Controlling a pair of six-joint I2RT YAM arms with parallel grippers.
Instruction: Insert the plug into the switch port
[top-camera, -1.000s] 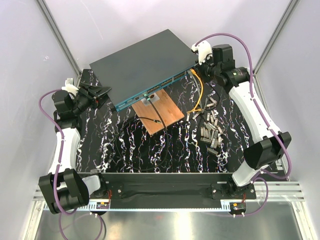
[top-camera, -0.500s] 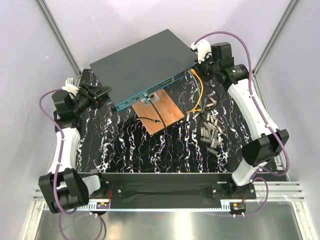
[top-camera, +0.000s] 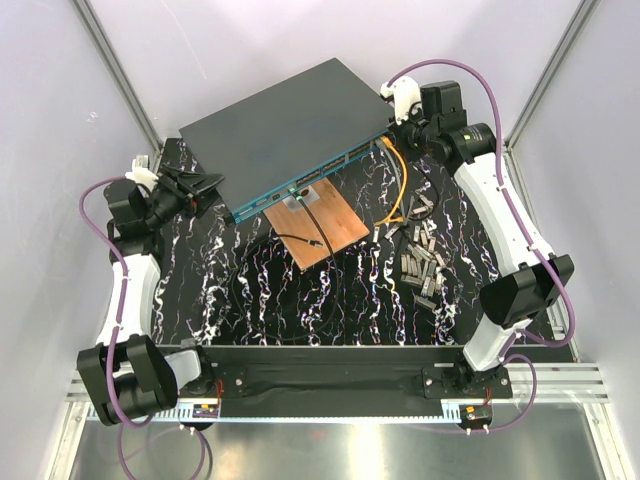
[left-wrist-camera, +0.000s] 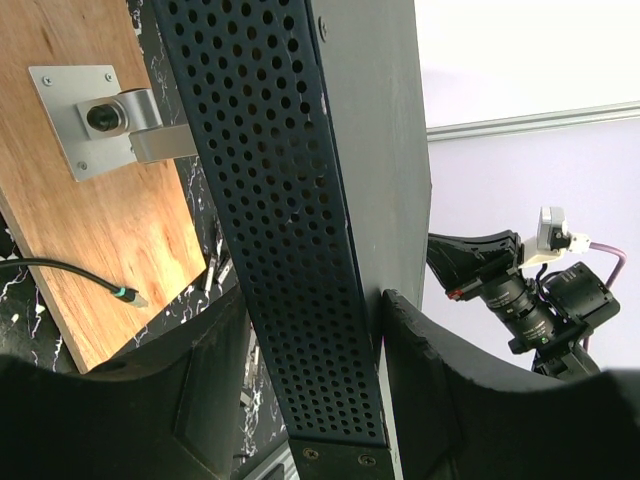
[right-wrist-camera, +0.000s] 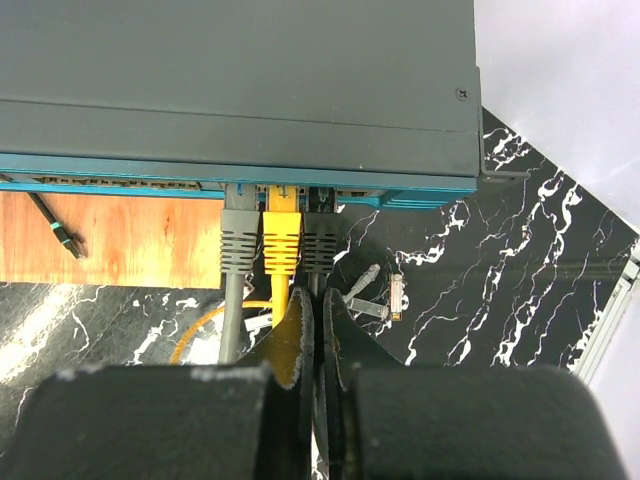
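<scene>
The switch (top-camera: 285, 125), dark grey on top with a teal front edge, lies slanted at the table's far side. My left gripper (top-camera: 208, 184) clamps its left end. In the left wrist view (left-wrist-camera: 315, 310) the perforated side panel (left-wrist-camera: 300, 250) stands between the fingers. My right gripper (top-camera: 393, 126) is at the switch's right front corner. In the right wrist view it (right-wrist-camera: 318, 310) is shut on the cable of a dark plug (right-wrist-camera: 320, 245). That plug sits in a port of the switch (right-wrist-camera: 240, 80), beside a yellow plug (right-wrist-camera: 282, 240) and a grey plug (right-wrist-camera: 240, 240).
A small wooden board (top-camera: 320, 225) with a metal bracket (left-wrist-camera: 100, 120) lies in front of the switch, a thin black cable (top-camera: 300, 240) across it. A yellow cable (top-camera: 400, 190) loops down to several loose connectors (top-camera: 420, 255) on the marbled black table at the right.
My right gripper has moved a little farther back and left, toward the switch's front edge. The left arm and the switch have not moved.
</scene>
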